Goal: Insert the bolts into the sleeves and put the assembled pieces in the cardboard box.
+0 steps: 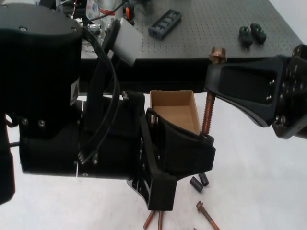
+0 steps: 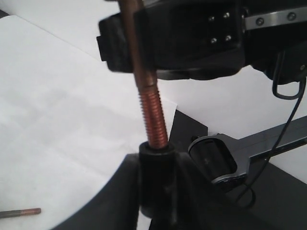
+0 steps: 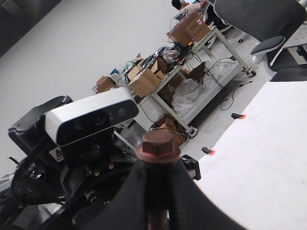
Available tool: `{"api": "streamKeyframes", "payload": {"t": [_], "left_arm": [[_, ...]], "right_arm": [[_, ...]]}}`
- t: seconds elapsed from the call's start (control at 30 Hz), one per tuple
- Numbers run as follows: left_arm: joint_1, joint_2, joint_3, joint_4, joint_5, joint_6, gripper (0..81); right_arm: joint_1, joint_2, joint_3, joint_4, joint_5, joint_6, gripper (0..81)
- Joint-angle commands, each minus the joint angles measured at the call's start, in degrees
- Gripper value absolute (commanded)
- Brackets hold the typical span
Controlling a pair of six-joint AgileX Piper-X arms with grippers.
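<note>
My right gripper (image 1: 214,72) is shut on a copper bolt (image 1: 208,110), held upright with its hex head (image 3: 158,146) on top. The bolt's threaded end (image 2: 154,120) enters the top of a black sleeve (image 2: 157,158), on which my left gripper (image 1: 204,141) is shut. The joint hangs just in front of the open cardboard box (image 1: 175,111). On the white sheet lie two loose black sleeves (image 1: 199,182) and more copper bolts (image 1: 207,215), with one bolt (image 2: 20,212) in the left wrist view.
A dark perforated bench (image 1: 211,28) runs along the back with a black tray (image 1: 164,23) and two small black parts (image 1: 252,33). The left arm's camera housing (image 3: 88,117) faces the right wrist. The white sheet is open to the right.
</note>
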Motion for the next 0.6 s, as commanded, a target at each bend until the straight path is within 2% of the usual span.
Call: {"api": "streamKeyframes", "payload": {"t": [0.0, 0.17, 0.57], "left_arm": [[-0.11, -0.30, -0.47, -1.95, -0.46, -0.55, 0.6], [-0.11, -0.30, -0.47, -3.00, -4.39, -1.62, 0.6], [-0.11, -0.30, -0.47, -3.87, -5.20, -1.62, 0.6]], "right_arm": [[0.26, 0.07, -0.60, 0.02, -0.18, -0.19, 1.3], [0.26, 0.07, -0.60, 0.11, -0.37, -0.19, 1.3], [0.59, 0.07, -0.60, 1.79, -0.62, -0.19, 0.8]]}}
